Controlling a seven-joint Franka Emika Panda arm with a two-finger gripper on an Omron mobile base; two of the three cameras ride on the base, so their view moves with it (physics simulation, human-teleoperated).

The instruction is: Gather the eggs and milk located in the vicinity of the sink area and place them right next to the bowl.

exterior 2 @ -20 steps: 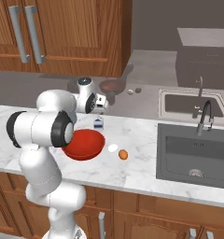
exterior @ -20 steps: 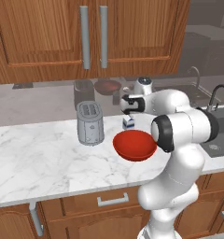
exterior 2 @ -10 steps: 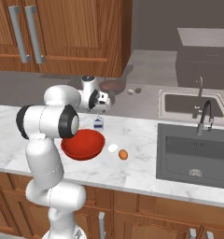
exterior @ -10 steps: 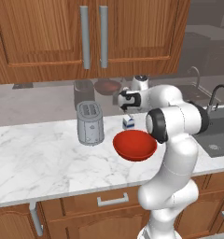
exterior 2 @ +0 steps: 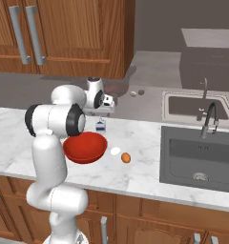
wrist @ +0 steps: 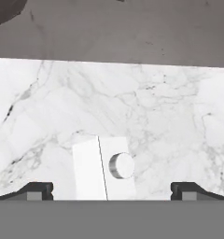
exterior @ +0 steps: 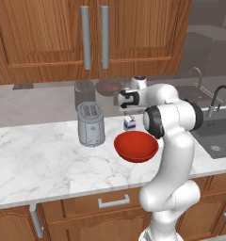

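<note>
The milk [exterior: 129, 123] [exterior 2: 101, 126] stands upright on the marble counter just behind the red bowl [exterior: 136, 146] [exterior 2: 85, 147]. My gripper [exterior: 127, 109] [exterior 2: 103, 114] [wrist: 113, 191] hangs open right above the carton, apart from it. In the hand view the milk's white top [wrist: 104, 172] lies between the two widely spread fingertips [wrist: 37, 191]. A white egg [exterior 2: 115, 151] and an orange-brown egg [exterior 2: 126, 157] lie on the counter just right of the bowl; my arm hides them in the left base view.
A silver toaster [exterior: 91, 124] stands left of the bowl. A reddish-brown reflection of the bowl shows at the back in the wall. The sink [exterior 2: 197, 152] with its faucet [exterior 2: 209, 119] is to the right. Cabinets hang above.
My hand has drifted slightly left above the milk and the arm's elbow has swung round. The jaws stayed open. Milk, bowl and eggs have not moved.
</note>
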